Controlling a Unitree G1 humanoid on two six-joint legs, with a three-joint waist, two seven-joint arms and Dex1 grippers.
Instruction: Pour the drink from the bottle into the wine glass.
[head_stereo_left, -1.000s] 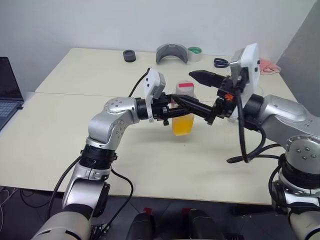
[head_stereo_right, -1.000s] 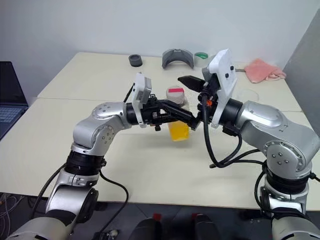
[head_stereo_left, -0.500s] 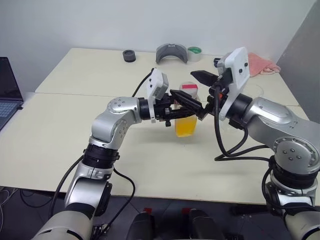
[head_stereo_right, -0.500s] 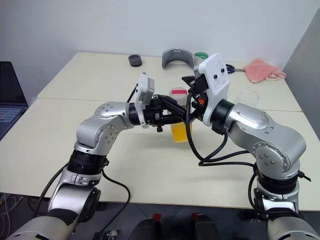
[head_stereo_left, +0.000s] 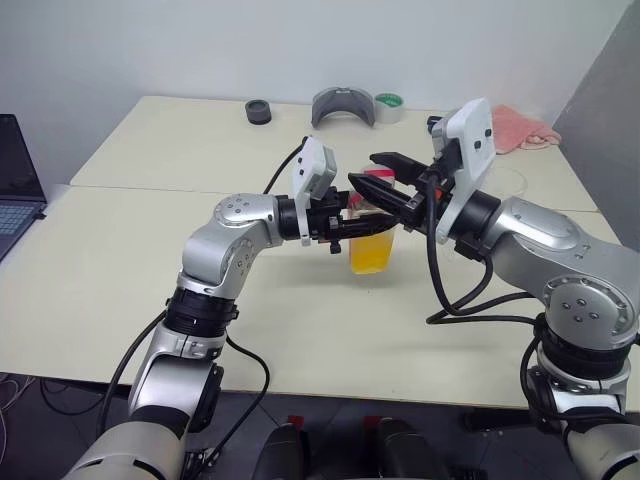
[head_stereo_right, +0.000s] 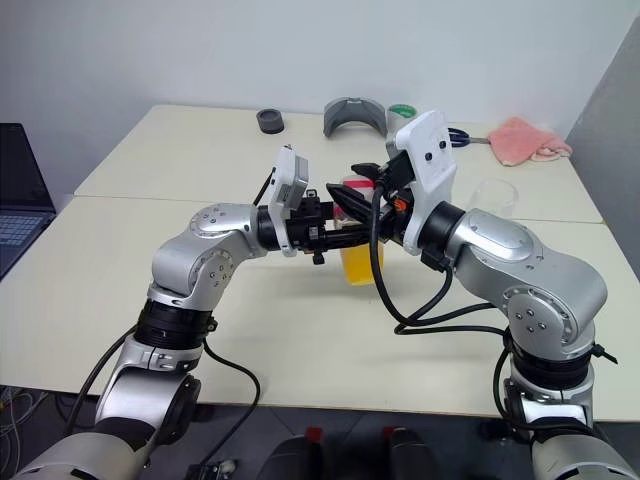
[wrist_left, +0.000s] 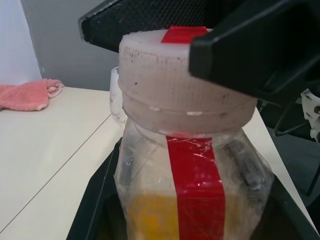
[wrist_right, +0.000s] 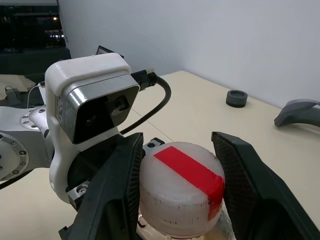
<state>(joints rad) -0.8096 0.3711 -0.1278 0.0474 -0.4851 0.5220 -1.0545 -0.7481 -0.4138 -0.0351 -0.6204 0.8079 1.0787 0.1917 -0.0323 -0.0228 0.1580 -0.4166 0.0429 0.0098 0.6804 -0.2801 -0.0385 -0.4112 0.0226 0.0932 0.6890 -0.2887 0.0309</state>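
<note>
My left gripper is shut on the body of the bottle and holds it upright, level across, a little above the table. The drink, orange-yellow, fills the lower half of the bottle. My right gripper comes in from the right. Its two black fingers press on either side of the white cap, which bears a red mark. The wine glass stands on the table at the right, behind my right forearm and partly hidden by it. It also shows just behind the bottle as a clear rim.
A laptop sits past the table's left edge. Along the far edge lie a black round piece, a grey curved part, a tape roll and a pink cloth. A seam runs across the tabletop.
My right gripper has come in over the bottle's top and its fingers have drawn together from wide open onto the cap. The left gripper and the bottle have kept still.
</note>
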